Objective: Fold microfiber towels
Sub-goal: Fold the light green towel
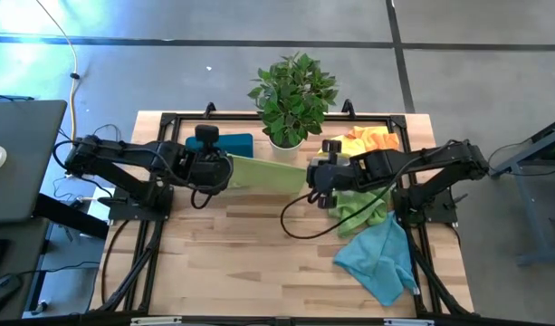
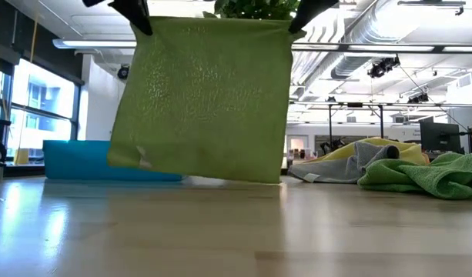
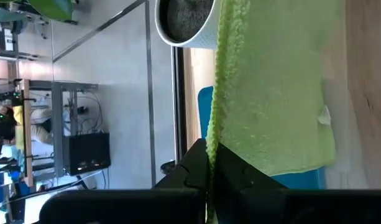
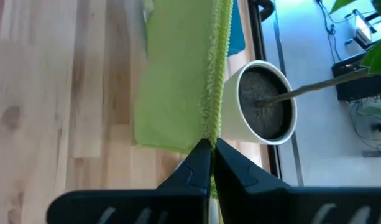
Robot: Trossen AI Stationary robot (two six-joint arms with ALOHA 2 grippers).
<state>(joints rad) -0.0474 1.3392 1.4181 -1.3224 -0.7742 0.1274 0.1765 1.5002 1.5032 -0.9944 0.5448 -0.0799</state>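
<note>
Two grippers are engaged with a single lime green towel (image 1: 266,173), which is held stretched between them above the wooden tabletop (image 1: 232,263). The left gripper (image 1: 228,168) is seen with its fingers (image 3: 199,165) pressed together on one upper corner of the cloth, and the right gripper (image 1: 310,175) is seen with its fingers (image 4: 199,163) pinched on the opposite upper corner. In the low view the towel hangs as a flat sheet from these two corners, its lower edge just above the tabletop and tilted slightly. Behind the towel a blue tray (image 2: 89,161) is placed toward the back of the tabletop, and a potted plant (image 1: 291,98) in a white pot is set at the back edge, between the two arms. On the right-arm side a heap of further towels is gathered: an orange and yellow one (image 1: 372,139) near the back, another green one (image 1: 360,210) beneath the right arm, and a teal-blue towel (image 1: 381,258) spread nearer the front edge. A grey cloth (image 2: 359,161) is visible in that heap in the low view.
</note>
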